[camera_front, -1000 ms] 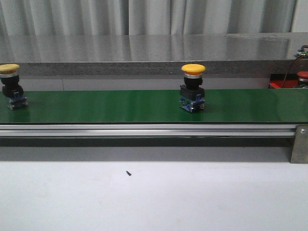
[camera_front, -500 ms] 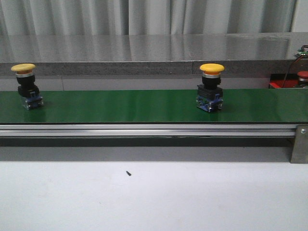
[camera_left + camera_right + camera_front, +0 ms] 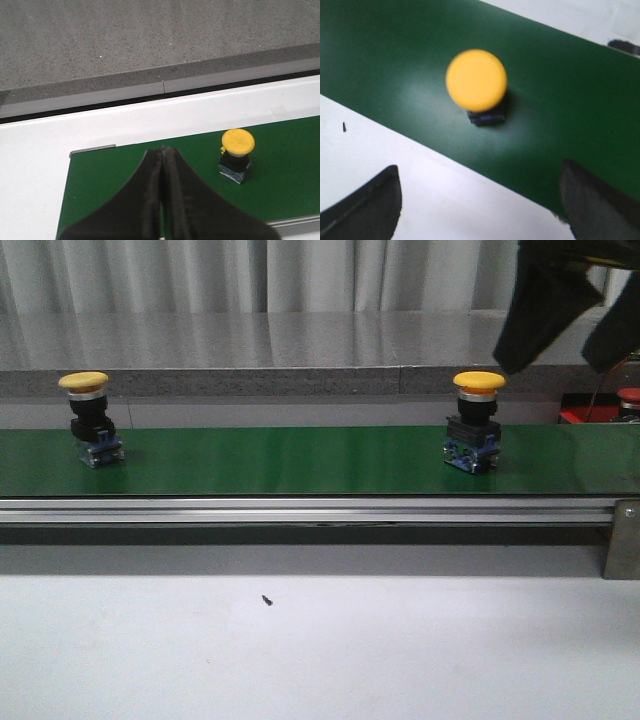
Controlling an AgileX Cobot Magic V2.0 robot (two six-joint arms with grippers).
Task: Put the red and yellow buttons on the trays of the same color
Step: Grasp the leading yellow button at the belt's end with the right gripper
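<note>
Two yellow buttons with black and blue bases stand upright on the green belt [image 3: 280,460]: one at the left [image 3: 88,420], one at the right [image 3: 476,425]. My right gripper [image 3: 552,365] hangs open above and just right of the right button; in the right wrist view that button [image 3: 476,80] lies ahead of the wide-apart fingers [image 3: 365,205]. My left gripper [image 3: 162,155] is shut and empty over the belt's end, with a yellow button [image 3: 237,142] beside it. A red button [image 3: 629,397] sits on a sliver of the red tray [image 3: 575,417] at the far right. No yellow tray shows.
An aluminium rail [image 3: 300,510] runs along the belt's near side, with a bracket [image 3: 622,540] at the right. A white table [image 3: 320,650] with a small dark speck [image 3: 267,599] lies in front. A grey stone ledge [image 3: 250,350] runs behind the belt.
Both yellow buttons have ridden the belt to the right. My right gripper has come into the front view at the upper right, above the right button.
</note>
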